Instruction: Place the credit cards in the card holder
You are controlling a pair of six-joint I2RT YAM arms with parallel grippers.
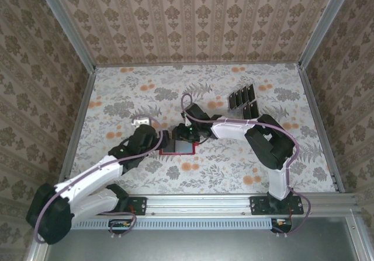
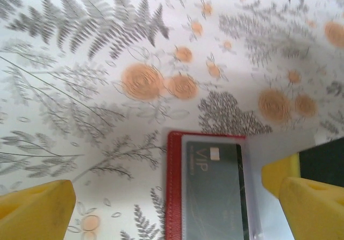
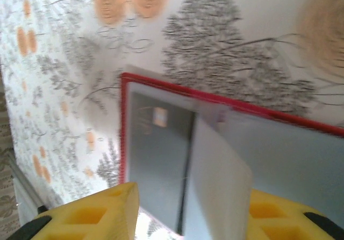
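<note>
Damask-patterned brown walls (image 1: 198, 21) enclose a floral tabletop (image 1: 146, 91); metal rails (image 1: 65, 21) frame the corners.

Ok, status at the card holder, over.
Left gripper above card holder, jaws wide open. Right gripper jaws apart, clear flap between. VIP card sleeved; remaining credit cards back right. Arms crowd the holder.

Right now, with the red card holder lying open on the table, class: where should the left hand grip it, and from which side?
Likely the bare red border of the card holder, approached low from where the left hand is. It lies flat and open, and the right hand hovers at the clear flap farther across.
</note>
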